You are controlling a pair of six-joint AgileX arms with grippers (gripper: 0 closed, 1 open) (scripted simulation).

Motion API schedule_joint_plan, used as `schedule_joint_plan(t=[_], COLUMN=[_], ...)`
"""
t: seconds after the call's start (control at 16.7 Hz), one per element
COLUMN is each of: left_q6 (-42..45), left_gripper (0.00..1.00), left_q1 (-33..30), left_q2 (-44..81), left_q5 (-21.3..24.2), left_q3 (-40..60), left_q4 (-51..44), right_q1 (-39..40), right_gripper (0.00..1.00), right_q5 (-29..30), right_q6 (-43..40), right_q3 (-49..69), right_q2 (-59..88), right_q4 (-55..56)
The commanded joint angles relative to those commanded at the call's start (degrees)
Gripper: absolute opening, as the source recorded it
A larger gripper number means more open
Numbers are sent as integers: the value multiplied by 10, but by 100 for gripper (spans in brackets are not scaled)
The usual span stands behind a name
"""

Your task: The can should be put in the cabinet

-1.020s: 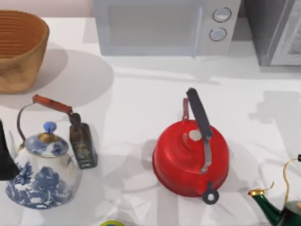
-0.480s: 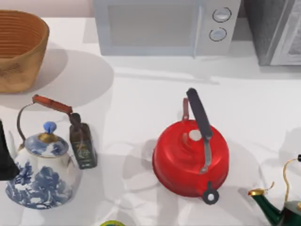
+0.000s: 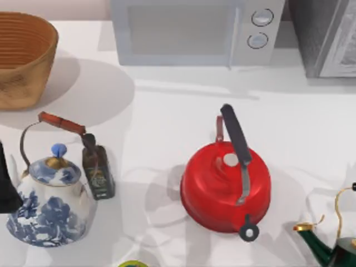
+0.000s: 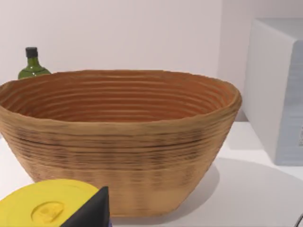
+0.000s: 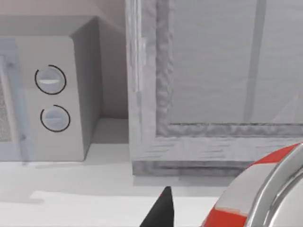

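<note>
Nothing on the desk (image 3: 167, 117) has moved in the last second. The one change in the top view is the soft shadow on the desk's right side, which has slid toward the right edge and nearly gone. We take that to mean the right arm is moving in on the can.

The right pincer (image 5: 163, 213) does not look clenched on the can (image 5: 258, 196) yet. The can sits apart from its dark fingertip and is not held. The cabinet (image 5: 213, 94) stands straight ahead of this pincer and beyond it. The microwave (image 5: 52, 94) is next to the cabinet, on the side toward our left arm. By our reckoning the carry has not begun and the placing is not yet done.

The can is a small cylinder with a glossy red and white label and a bright, smooth silver rim. The cabinet is pale grey and faintly grained, with a raised frame around a flat panel. Its front looks shut to us, which would stand in the way of putting the can inside. The microwave is a plain matte box with two round dials.

The left pincer (image 4: 90, 215) is parked facing a ribbed woven basket (image 4: 118, 137). We cannot tell whether it is released or clenched.
</note>
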Motion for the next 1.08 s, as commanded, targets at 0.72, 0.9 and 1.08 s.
schedule_joint_plan(t=[0.72,0.9,1.08], left_q6=[0,0,0], left_gripper=[100,100,100], left_q1=[0,0,0], left_q2=[0,0,0], left_q5=[0,0,0], left_q3=[0,0,0], left_q4=[0,0,0], right_q1=[35,56,75], right_gripper=[0,0,0], right_q5=[47,67,85], right_q6=[32,42,45], right_q3=[220,391,576], right_q2=[187,297,414], right_q4=[-2,-14,-45])
